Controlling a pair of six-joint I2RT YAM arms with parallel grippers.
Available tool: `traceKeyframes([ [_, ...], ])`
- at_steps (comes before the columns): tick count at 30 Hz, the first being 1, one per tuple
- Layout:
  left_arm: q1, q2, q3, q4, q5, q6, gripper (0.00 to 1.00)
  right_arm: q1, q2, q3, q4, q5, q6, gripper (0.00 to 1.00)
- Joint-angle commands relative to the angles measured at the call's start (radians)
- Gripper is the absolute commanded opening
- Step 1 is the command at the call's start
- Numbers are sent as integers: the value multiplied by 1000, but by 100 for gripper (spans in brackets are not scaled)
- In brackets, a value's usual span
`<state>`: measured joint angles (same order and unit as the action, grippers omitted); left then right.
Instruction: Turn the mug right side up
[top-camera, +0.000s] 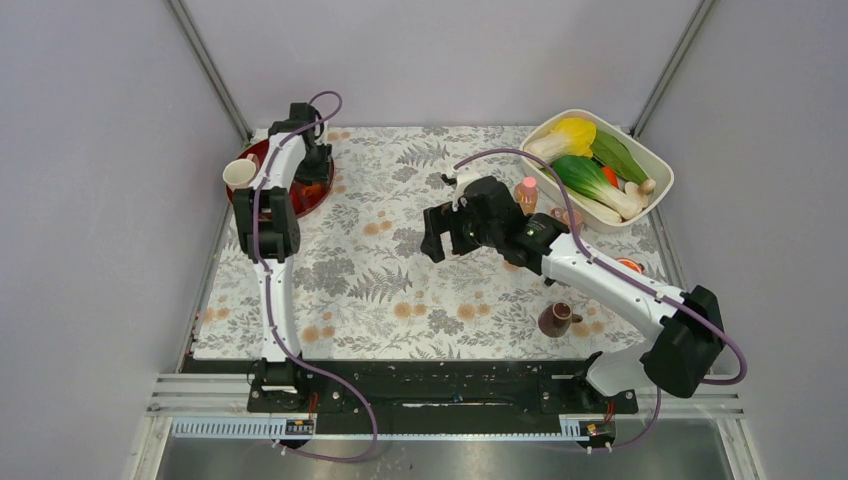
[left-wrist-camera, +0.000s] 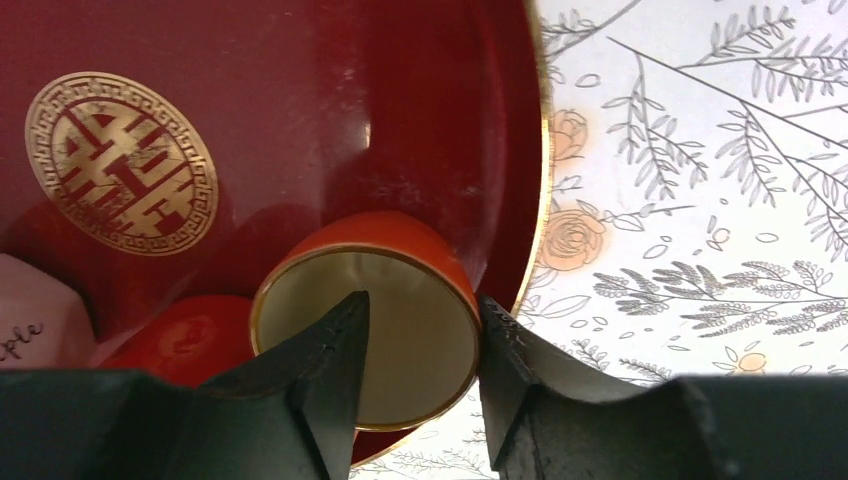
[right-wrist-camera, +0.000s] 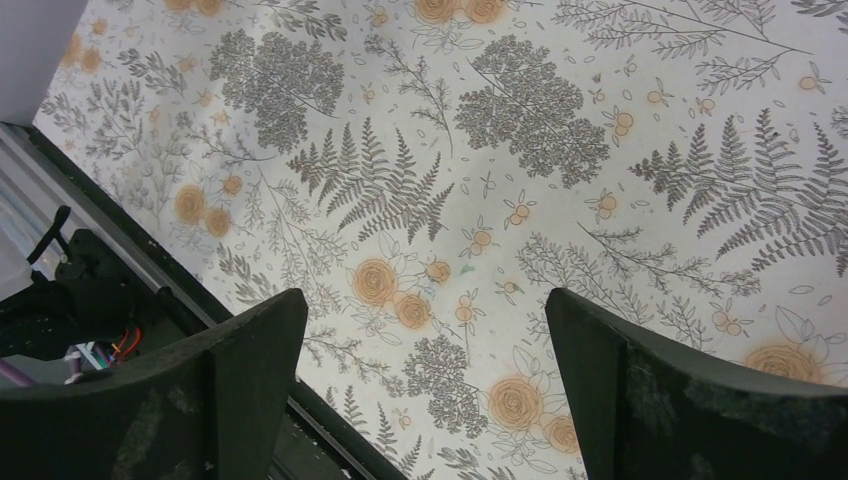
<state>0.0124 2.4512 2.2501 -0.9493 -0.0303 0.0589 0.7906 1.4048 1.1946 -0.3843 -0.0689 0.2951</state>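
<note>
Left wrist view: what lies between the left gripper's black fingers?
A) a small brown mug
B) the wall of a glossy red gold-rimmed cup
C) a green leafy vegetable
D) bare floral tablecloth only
B: the left gripper has one finger inside the glossy red gold-rimmed cup and the other outside its wall.

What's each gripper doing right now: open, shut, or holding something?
Left gripper: open, astride the wall of the red cup, not pinching it.
Right gripper: wide open, holding nothing, above the tablecloth.
</note>
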Motion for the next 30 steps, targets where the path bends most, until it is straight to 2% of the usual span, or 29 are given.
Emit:
traceKeyframes([
  [1,27,-60,55,19,18,8,49,3,-54,50,-45,64,-85,100],
  [5,26,-122,32,33,123,29,58,-2,-85,52,-119,220,-175,99],
  [8,23,-185,4,35,182,36,61,-22,-99,53,-199,444,-150,99],
  [10,22,-235,-21,34,222,38,63,-57,-112,43,-257,500,-133,100],
  [14,21,-360,-124,72,365,36,65,-193,-166,-32,-342,577,54,99],
  [16,17,-419,-171,85,384,25,65,-234,-201,-95,-366,647,141,99],
  [20,14,-521,-262,100,429,-1,65,-278,-229,-213,-383,717,354,82],
  [24,11,-584,-320,117,509,-34,65,-292,-155,-282,-348,776,587,72],
  [30,12,-653,-368,114,582,-28,65,-313,-28,-254,-409,897,757,65],
])
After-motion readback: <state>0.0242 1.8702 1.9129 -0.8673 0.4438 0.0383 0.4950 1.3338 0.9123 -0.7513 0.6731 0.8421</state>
